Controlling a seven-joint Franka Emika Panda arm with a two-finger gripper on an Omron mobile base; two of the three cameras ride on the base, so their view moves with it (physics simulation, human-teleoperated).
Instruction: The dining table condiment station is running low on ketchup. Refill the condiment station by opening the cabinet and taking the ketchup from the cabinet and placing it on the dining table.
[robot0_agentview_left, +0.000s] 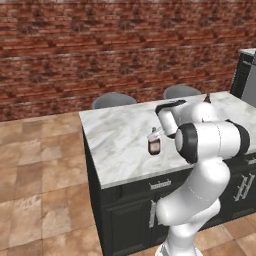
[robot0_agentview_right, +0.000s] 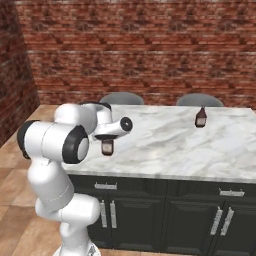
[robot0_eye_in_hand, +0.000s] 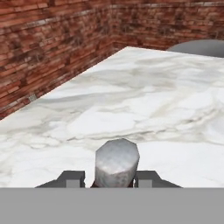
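Observation:
My gripper (robot0_agentview_left: 154, 135) is shut on the ketchup (robot0_agentview_left: 154, 145), a small dark red-brown bottle with a pale cap, gripping it at the neck. The bottle stays upright, low over the near left part of the dining table (robot0_agentview_left: 120, 145). Whether its base touches the white marble top, I cannot tell. From the right base view, the ketchup (robot0_agentview_right: 107, 147) hangs under the gripper (robot0_agentview_right: 107, 139) near the dining table's (robot0_agentview_right: 165, 150) front left corner. In the hand view, the grey cap of the ketchup (robot0_eye_in_hand: 117, 161) sits between my fingertips (robot0_eye_in_hand: 72, 178). The cabinet is in view.
A second dark bottle (robot0_agentview_right: 201, 117) stands at the table's far right side. Two grey chairs (robot0_agentview_left: 114, 100) (robot0_agentview_left: 181, 91) are tucked in behind the table, before a brick wall. Dark base cabinets with silver handles (robot0_agentview_right: 105, 186) lie under the top. Tiled floor spreads to the left.

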